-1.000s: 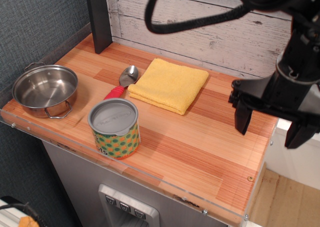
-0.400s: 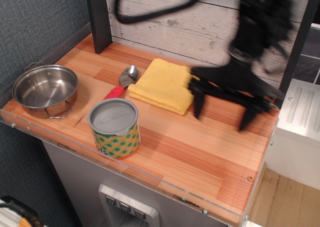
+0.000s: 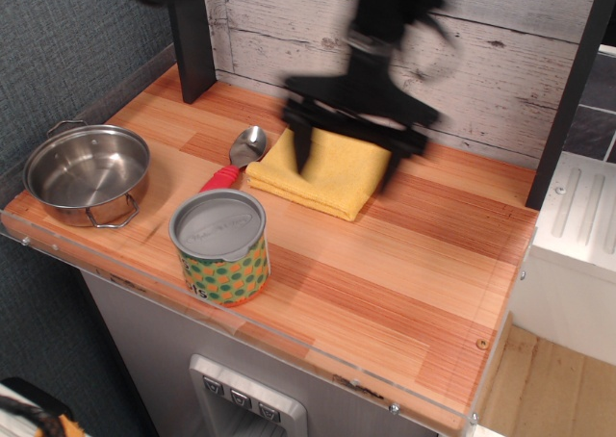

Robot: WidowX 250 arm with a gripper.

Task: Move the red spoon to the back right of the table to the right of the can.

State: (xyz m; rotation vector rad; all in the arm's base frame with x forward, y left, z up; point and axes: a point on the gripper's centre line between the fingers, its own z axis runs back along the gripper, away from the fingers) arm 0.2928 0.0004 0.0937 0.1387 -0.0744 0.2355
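The red spoon lies on the table, its metal bowl toward the back and its red handle pointing at the can just in front of it. It touches the left edge of a folded yellow cloth. My gripper is black and motion-blurred. It hangs open and empty above the yellow cloth, to the right of the spoon. Its fingers are spread wide apart.
A steel pot with handles stands at the table's left front. A dark post rises at the back left before a whitewashed plank wall. A clear acrylic rim lines the front edge. A white unit stands right of the table.
My gripper has swept left, from beyond the table's right edge to above the yellow cloth. The spoon, can, pot and cloth have not moved.
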